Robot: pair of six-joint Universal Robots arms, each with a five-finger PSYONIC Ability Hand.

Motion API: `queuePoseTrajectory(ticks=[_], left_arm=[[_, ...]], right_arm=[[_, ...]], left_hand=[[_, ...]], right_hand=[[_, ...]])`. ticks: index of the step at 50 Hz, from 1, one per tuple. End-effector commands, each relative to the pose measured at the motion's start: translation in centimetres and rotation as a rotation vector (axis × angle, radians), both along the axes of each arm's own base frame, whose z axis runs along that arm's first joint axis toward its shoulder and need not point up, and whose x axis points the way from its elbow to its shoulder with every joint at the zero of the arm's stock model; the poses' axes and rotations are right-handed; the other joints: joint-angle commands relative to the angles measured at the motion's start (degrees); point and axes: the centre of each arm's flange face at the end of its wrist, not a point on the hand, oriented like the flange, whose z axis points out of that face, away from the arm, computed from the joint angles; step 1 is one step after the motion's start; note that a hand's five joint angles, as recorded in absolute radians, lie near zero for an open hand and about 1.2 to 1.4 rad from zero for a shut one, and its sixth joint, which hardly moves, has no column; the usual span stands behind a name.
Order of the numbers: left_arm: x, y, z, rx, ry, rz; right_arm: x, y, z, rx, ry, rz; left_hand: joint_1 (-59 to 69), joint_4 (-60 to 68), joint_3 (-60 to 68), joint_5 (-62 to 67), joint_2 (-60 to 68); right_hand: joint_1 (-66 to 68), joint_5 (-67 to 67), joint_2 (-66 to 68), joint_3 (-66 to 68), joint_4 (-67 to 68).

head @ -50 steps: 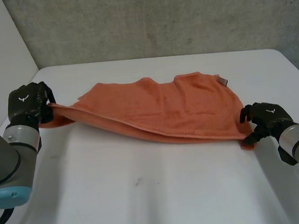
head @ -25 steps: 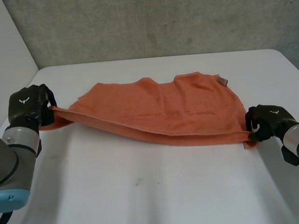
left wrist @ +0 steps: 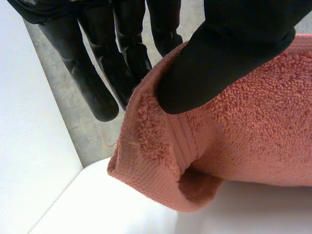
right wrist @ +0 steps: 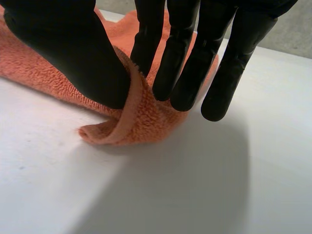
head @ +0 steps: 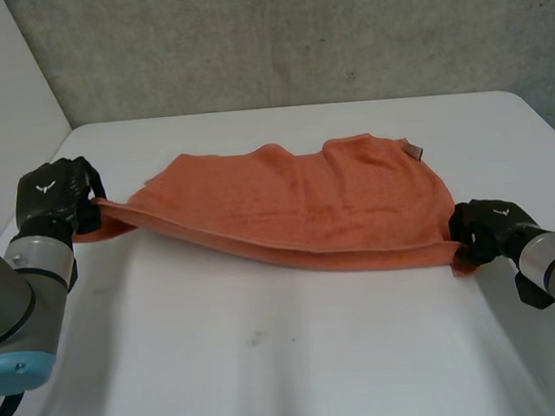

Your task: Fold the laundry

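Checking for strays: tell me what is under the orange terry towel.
Beneath the orange terry towel, white table shows at the corner pinched by the left hand. Under its middle is covered.

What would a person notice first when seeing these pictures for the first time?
The orange towel draws the eye first, spread across the middle of the white table. The left hand pinches one near corner of it and the right hand pinches the other, so its near edge runs between the two hands.

White table (head: 288, 360), grey wall (head: 294, 35)
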Motion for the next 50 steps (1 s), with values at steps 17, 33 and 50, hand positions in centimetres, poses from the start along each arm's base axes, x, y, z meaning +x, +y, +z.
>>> queuePoseTrajectory(ticks=[17, 33, 50], left_arm=[[0.5, 6.0, 14.9, -0.223, 0.034, -0.02], [0.5, 3.1, 8.9, 0.175, -0.097, -0.013], [-1.5, -8.4, 9.5, -0.184, -0.222, 0.021]], right_arm=[[-0.7, 5.6, 27.1, -0.514, 0.198, 0.084], [1.9, 4.0, 15.8, -0.035, 0.511, 0.293], [6.3, -6.1, 17.6, -0.575, 0.55, 0.073]], left_hand=[[11.35, 10.27, 10.28, 10.43, 10.21], [11.35, 10.27, 10.28, 10.43, 10.21], [11.35, 10.27, 10.28, 10.43, 10.21]], right_hand=[[23.63, 14.22, 12.61, 12.68, 12.4], [23.63, 14.22, 12.61, 12.68, 12.4], [23.63, 14.22, 12.61, 12.68, 12.4]])
